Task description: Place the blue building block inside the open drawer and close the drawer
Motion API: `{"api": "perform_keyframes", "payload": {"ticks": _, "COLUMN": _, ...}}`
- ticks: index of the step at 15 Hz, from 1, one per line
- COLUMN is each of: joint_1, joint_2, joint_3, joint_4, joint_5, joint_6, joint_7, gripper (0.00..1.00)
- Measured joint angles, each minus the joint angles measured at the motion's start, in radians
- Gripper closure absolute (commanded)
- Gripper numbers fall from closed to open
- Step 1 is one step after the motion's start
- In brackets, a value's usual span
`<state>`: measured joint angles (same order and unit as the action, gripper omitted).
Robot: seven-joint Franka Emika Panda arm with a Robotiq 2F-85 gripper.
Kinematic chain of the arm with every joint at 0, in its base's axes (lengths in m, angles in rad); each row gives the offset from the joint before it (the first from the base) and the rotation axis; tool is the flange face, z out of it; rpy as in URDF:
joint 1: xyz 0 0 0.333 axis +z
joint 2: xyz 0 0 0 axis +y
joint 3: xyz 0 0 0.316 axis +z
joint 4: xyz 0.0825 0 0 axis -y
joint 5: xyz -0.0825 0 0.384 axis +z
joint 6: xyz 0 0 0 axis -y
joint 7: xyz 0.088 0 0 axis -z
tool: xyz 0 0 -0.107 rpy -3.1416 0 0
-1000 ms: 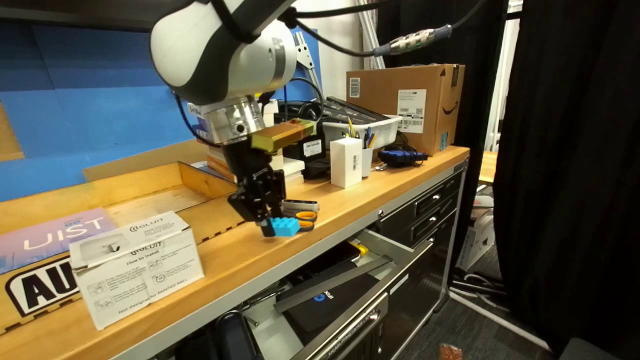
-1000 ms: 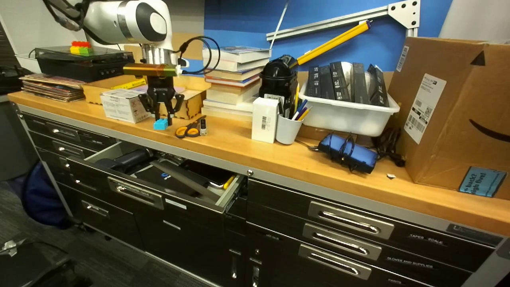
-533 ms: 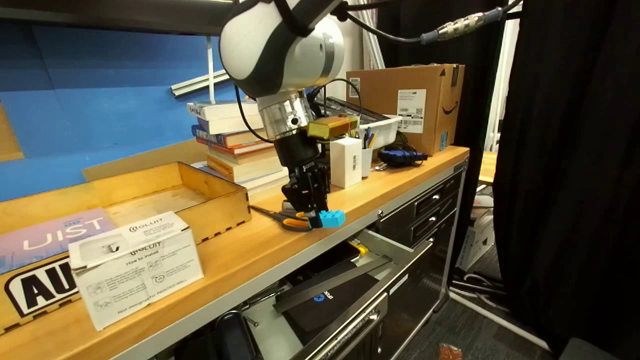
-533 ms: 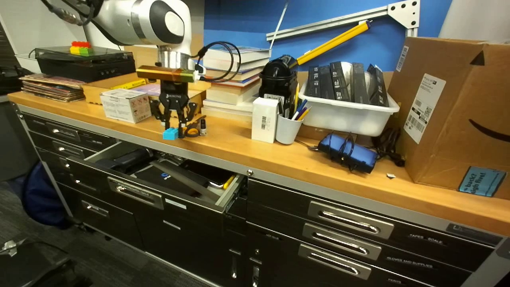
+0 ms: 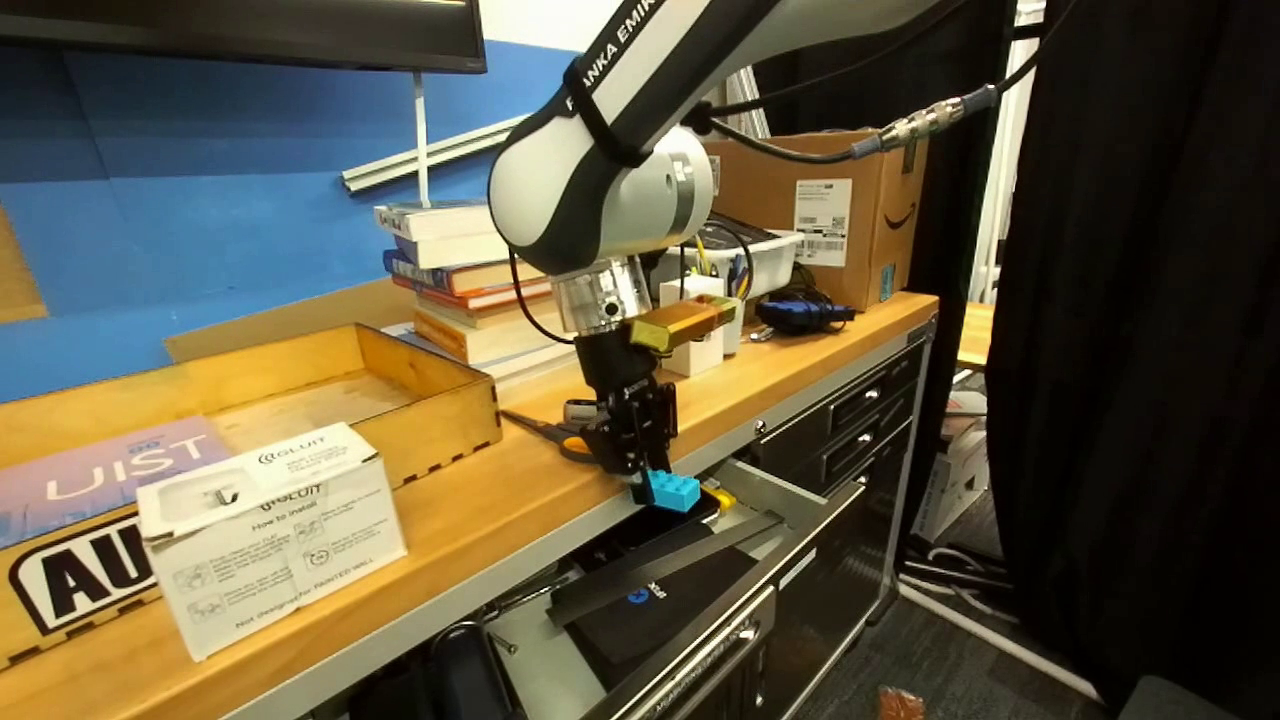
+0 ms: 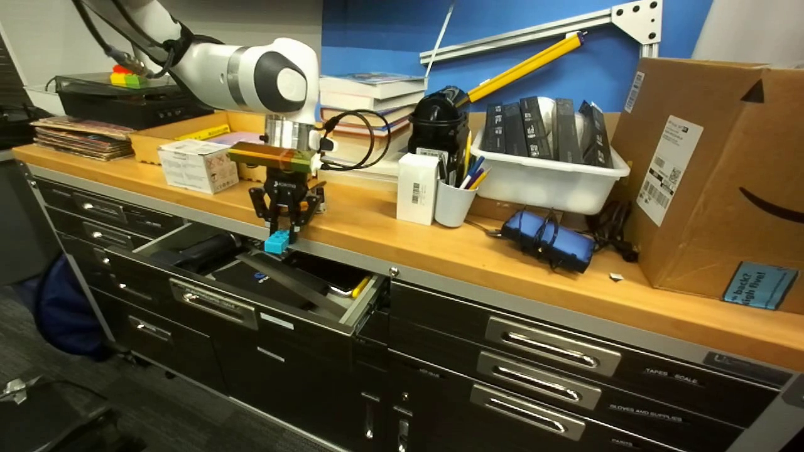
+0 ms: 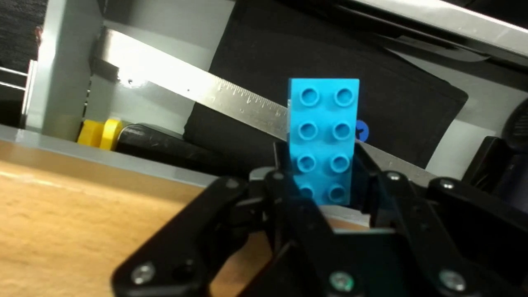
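Drawer (image 5: 775, 490) is standing open in both exterior views, its handle strip (image 6: 213, 304) facing outward along its front. Above the rear part of the drawer's opening, the gripper (image 6: 284, 235) is pointing down, its fingers clamping the blue building block (image 7: 324, 136) by its long sides, close to one end. The rest of the block is jutting past the fingertips toward the drawer's front, and its studs are facing up, in two rows of four. I cannot tell how high it is hanging over the drawer's floor.

Inside the drawer, a black flat case (image 7: 255, 53) with a round blue mark (image 7: 362, 130) is lying beneath a metal ruler (image 7: 198, 84), which is running aslant toward the drawer's side wall (image 7: 70, 74). A yellow item (image 7: 99, 133) is sitting near that same wall, toward the back of the drawer's opening. Behind the drawer and higher, the wooden worktop (image 5: 470, 510) is carrying scissors (image 5: 572, 444), partly hidden by the gripper in an exterior view, and a white carton (image 5: 275, 530) printed with instructions. Farther back from the drawer, a stack of books (image 5: 465, 285) is standing before a blue panel (image 5: 200, 240).
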<state>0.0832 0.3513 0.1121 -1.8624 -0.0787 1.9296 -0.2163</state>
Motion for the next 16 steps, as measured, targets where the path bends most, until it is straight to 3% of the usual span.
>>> {"api": "perform_keyframes", "payload": {"ticks": 5, "joint_1": -0.011, "joint_2": -0.04, "joint_3": 0.0, "joint_4": -0.053, "joint_5": 0.047, "joint_6": 0.073, "joint_7": 0.005, "gripper": 0.01}}
{"api": "perform_keyframes", "payload": {"ticks": 10, "joint_1": -0.04, "joint_2": -0.227, "joint_3": -0.018, "joint_4": -0.201, "joint_5": 0.065, "joint_6": 0.111, "joint_7": 0.004, "gripper": 0.0}}
{"api": "perform_keyframes", "payload": {"ticks": 13, "joint_1": -0.055, "joint_2": -0.318, "joint_3": -0.047, "joint_4": -0.268, "joint_5": 0.078, "joint_6": -0.047, "joint_7": -0.049, "gripper": 0.0}}
{"api": "perform_keyframes", "payload": {"ticks": 16, "joint_1": -0.074, "joint_2": -0.299, "joint_3": -0.084, "joint_4": -0.292, "joint_5": 0.1, "joint_6": -0.142, "joint_7": -0.099, "gripper": 0.0}}
